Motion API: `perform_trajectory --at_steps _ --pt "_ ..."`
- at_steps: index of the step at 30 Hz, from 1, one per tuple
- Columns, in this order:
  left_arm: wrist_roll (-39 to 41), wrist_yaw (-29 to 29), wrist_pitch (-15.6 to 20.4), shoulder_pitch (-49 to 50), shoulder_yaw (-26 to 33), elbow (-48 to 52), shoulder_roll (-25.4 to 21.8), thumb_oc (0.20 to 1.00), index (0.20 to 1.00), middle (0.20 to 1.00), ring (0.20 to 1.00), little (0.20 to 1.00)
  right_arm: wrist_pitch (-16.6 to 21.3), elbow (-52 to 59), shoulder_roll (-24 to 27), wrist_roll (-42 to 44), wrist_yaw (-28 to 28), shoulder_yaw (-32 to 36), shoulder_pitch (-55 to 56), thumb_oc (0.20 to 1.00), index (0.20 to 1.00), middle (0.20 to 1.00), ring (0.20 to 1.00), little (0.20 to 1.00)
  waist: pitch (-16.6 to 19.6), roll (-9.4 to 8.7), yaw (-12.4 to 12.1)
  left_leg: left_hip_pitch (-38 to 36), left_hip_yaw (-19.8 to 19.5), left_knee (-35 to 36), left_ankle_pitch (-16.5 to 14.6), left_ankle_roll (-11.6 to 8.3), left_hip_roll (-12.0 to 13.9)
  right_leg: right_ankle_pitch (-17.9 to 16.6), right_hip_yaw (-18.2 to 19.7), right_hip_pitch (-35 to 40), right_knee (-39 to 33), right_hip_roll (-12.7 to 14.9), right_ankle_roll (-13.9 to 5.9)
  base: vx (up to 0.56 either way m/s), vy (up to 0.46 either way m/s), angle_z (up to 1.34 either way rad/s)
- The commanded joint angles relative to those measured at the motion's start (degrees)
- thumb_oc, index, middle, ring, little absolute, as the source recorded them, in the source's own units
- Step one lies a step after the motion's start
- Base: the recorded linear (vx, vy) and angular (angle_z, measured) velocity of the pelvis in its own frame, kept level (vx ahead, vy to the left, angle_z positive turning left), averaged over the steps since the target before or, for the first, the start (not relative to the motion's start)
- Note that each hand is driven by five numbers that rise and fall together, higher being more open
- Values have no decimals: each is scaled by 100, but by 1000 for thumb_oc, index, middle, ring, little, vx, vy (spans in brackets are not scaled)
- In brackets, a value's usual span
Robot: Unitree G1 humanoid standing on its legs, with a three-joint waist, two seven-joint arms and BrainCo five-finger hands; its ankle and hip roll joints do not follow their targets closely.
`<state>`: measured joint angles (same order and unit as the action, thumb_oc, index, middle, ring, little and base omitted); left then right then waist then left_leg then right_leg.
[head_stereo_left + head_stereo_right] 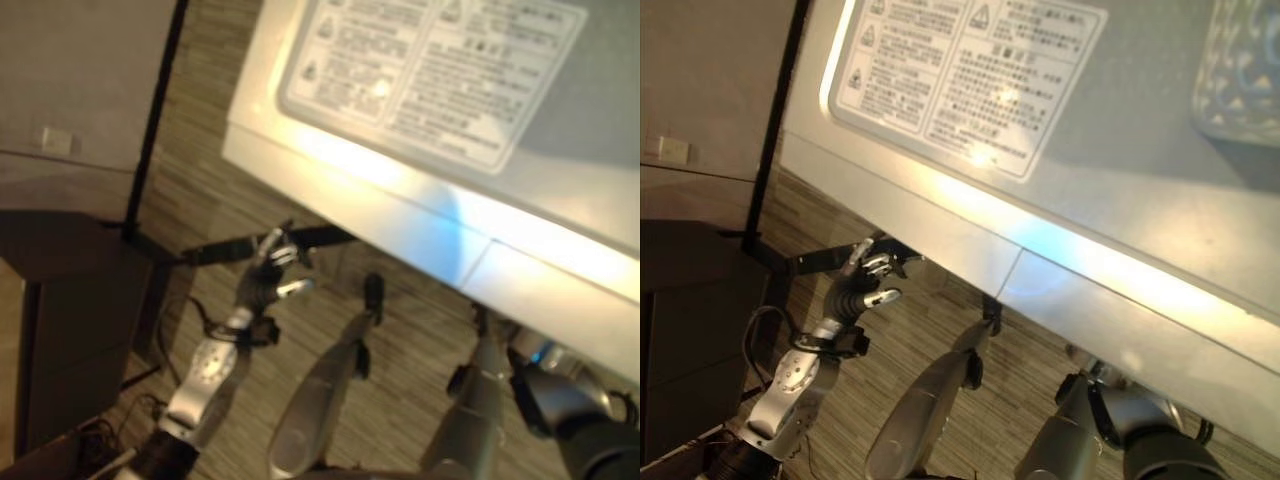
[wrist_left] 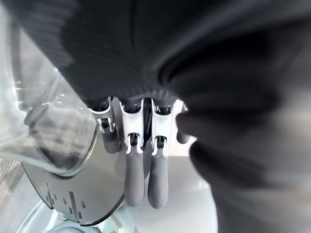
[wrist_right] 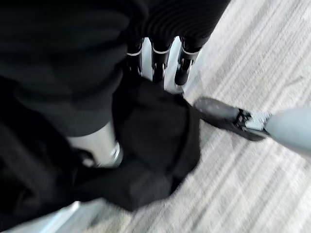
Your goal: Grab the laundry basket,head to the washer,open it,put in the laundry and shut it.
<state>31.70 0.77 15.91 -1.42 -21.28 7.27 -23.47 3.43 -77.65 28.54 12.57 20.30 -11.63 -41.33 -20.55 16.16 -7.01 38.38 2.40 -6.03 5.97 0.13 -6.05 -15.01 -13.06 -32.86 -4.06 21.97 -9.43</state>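
In the left eye view we see the washer (image 1: 440, 130), its pale grey top with a printed label (image 1: 420, 60) running across the upper right, above a wood-grain floor (image 1: 400, 360). Our left hand (image 1: 268, 268) hangs beside the washer's front, low at the left, with the fingers (image 1: 296, 288) loosely spread and holding nothing. A dark cabinet (image 1: 70, 340) stands at the far left. In the right eye view the same washer top fills the upper part, and a piece of a pale lattice basket (image 1: 1240, 70) sits on it at the upper right corner. In the left wrist view our left fingers (image 2: 138, 179) reach straight out, relaxed, near a round glass door (image 2: 53, 141) with a grey rim, without clasping it. In the right wrist view our right hand (image 3: 160, 63) is curled down into a dark garment (image 3: 150, 145), which it is only now closing on above the floor; we take this for the laundry. A dark shoe (image 3: 223, 116) shows on the floor just beside the cloth.
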Motion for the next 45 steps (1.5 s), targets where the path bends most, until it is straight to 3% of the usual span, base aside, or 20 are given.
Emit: perform_trajectory --at_steps 1,7,12,13,14,18,23,31,32,33,35,37,40,41,43,45 --pt "171 152 154 134 157 228 -324 1000 1000 1000 1000 1000 271 127 167 187 166 17 -282 200 200 200 200 200 81 -128 -135 100 -115 -312 -613 -88 -161 -30 397 -467 287 363 -405 0 0 0" --pt "183 204 202 170 246 192 -333 1000 1000 1000 1000 1000 386 379 108 378 287 209 -187 200 200 200 200 200 145 -257 -64 81 -116 -342 -649 -80 -138 -16 364 -437 291 359 -405 0 0 0" --pt "227 261 225 134 308 150 -316 1000 1000 1000 1000 1000 573 781 -241 582 411 347 -14 200 200 200 200 200 155 -478 54 -13 -173 -386 -678 -95 -35 47 285 -285 320 285 -380 -2 -13 0" --pt "239 302 230 97 295 120 -313 1000 1000 1000 1000 1000 684 981 -476 759 447 447 80 200 200 200 200 200 161 -608 113 -58 -192 -428 -706 -103 36 70 247 -223 333 241 -370 0 0 0" --pt "240 302 231 99 295 118 -319 1000 1000 1000 1000 1000 682 988 -482 757 451 450 87 200 200 200 200 200 157 -611 114 -63 -194 -429 -708 -104 37 70 244 -214 330 240 -369 1 -39 2" --pt "260 388 204 64 219 21 -406 1000 1000 1000 1000 1000 841 1589 -1079 855 518 485 472 200 200 200 200 200 168 -917 294 -172 -269 -584 -823 -90 129 95 213 -6 350 176 -338 4 -17 1" --pt "270 448 205 145 257 39 -537 1000 1000 1000 1000 1000 863 1875 -1381 872 557 544 724 200 200 200 200 200 193 -1078 390 -181 -251 -866 -1014 -27 132 102 163 115 407 204 -322 3 44 5" --pt "275 368 154 344 274 109 -731 1000 1000 1000 1000 1000 844 1990 -1415 945 615 705 738 200 200 200 200 200 224 -1097 409 -333 -109 -1104 -1262 126 -17 117 189 121 693 408 -322 17 123 -9" --pt "321 297 84 444 243 73 -825 1000 1000 1000 1000 1000 828 2024 -1414 961 668 739 725 200 200 200 200 200 220 -1048 406 -670 17 -1058 -1359 216 -64 138 168 136 975 506 -322 147 235 -11" --pt "343 266 64 475 257 78 -875 1000 1000 1000 1000 1000 828 2050 -1422 978 661 749 686 200 200 200 200 200 189 -1007 401 -866 51 -1038 -1516 216 -26 122 165 157 1163 525 -443 144 273 -10" --pt "353 251 48 466 266 84 -912 1000 1000 1000 1000 1000 814 2016 -1428 1009 648 749 664 200 200 200 200 200 117 -997 379 -950 109 -1051 -1543 236 -4 164 82 191 1278 558 -443 36 87 -24" --pt "352 220 12 498 285 117 -994 1000 1000 1000 1000 1000 800 1964 -1447 1074 610 719 618 200 200 200 200 200 74 -947 360 -978 181 -1065 -1497 307 36 390 -76 253 1636 587 -362 -59 80 -45" --pt "411 249 -39 429 355 60 -1091 1000 1000 1000 1000 1000 825 2052 -1507 1174 544 634 645 200 200 200 200 200 37 -912 306 -891 318 -984 -1335 418 56 1047 -39 346 2400 364 -150 -141 151 -13" --pt "420 301 -47 422 435 75 -1136 1000 1000 1000 1000 1000 829 2035 -1577 1171 520 567 655 200 200 200 200 200 70 -906 155 -773 487 -862 -1203 454 94 1487 -168 464 2826 219 1 -184 183 -45" --pt "434 375 -49 407 497 133 -1179 1000 1000 1000 1000 1000 841 1993 -1609 1143 549 534 570 200 200 200 200 200 94 -954 -73 -555 747 -761 -1030 461 195 1990 -295 688 3333 -62 210 -192 62 -105" --pt "450 399 -38 406 518 168 -1172 1000 1000 1000 1000 1000 845 2004 -1612 1120 579 520 543 200 200 200 200 200 88 -987 -146 -493 855 -760 -996 426 238 2142 -303 827 3304 -150 263 -112 -38 -70"
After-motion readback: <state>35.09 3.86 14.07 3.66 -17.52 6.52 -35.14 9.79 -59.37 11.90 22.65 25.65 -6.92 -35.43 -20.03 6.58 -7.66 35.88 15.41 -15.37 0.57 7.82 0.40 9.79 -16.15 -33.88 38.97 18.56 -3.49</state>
